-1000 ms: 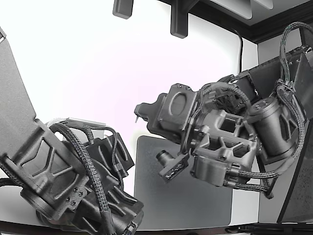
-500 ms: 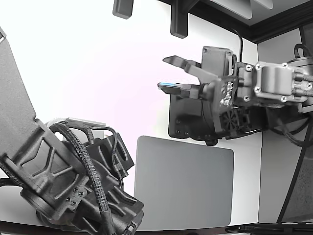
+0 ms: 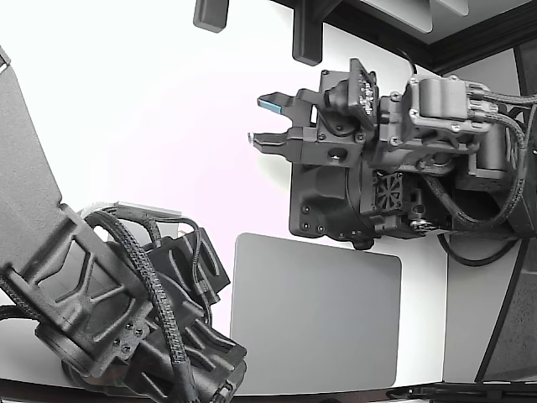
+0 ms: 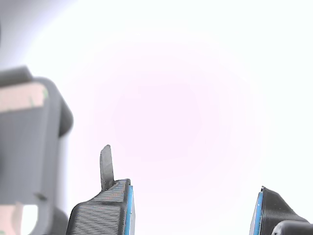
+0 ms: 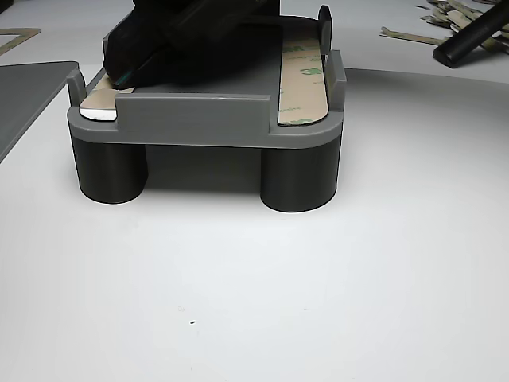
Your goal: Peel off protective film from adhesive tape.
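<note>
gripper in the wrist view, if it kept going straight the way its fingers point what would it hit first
Probably nothing soon: ahead of the open gripper the wrist view shows only blank white. A blurred grey fixture lies off to one side; depth is unclear.

The black, blue-padded end effector (image 3: 267,122) is held raised above the surface, its two fingers (image 4: 105,208) spread apart, pointing toward the exterior view's left.

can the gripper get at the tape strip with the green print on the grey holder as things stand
Probably yes. The tape strip lies exposed along one edge of the grey holder, with nothing on it; the dark bulk covers the middle. The gripper is open, held up in the air, with a film scrap stuck to one finger.
</note>
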{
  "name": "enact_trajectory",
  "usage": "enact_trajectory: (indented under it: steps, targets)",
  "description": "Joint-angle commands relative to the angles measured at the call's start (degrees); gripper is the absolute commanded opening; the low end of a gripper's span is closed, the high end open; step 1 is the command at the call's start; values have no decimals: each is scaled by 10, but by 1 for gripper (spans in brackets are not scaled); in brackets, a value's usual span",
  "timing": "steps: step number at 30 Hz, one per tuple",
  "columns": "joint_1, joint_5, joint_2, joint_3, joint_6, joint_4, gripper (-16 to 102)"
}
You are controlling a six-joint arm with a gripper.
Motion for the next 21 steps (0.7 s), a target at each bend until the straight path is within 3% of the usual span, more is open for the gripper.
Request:
enact_trajectory:
  steps: [1, 21]
  targets:
    - [-33, -20, 12, -7, -11, -2, 100]
    - [-32, -23, 12, -6, -14, -4, 100]
